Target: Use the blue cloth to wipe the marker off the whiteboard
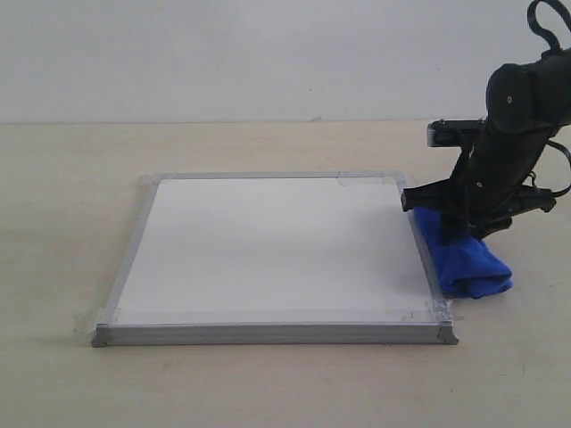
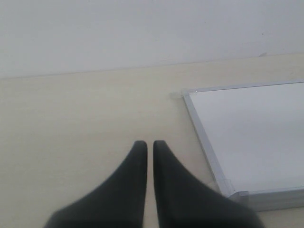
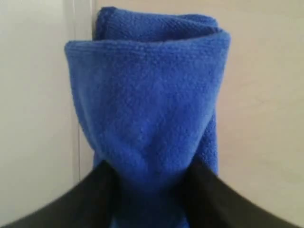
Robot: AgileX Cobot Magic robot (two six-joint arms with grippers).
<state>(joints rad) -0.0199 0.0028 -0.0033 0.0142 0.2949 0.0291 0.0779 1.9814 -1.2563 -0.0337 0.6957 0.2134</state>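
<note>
The whiteboard [image 1: 277, 254] lies flat on the table, grey-framed with taped corners, and its white face shows no red marker line. My right gripper [image 1: 471, 225] is shut on the blue cloth [image 1: 464, 259], which lies bunched on the table just off the board's right edge. In the right wrist view the blue cloth [image 3: 149, 102] fills the middle, pinched between the dark fingers [image 3: 90, 197], with the board's frame beside it. My left gripper [image 2: 149, 145] is shut and empty above bare table, beside a corner of the whiteboard [image 2: 247, 137]. It is out of the exterior view.
The pale wooden table [image 1: 71, 178] runs around the board on all sides. A plain light wall stands behind it. The right arm's black body [image 1: 517, 116] rises above the cloth at the right edge.
</note>
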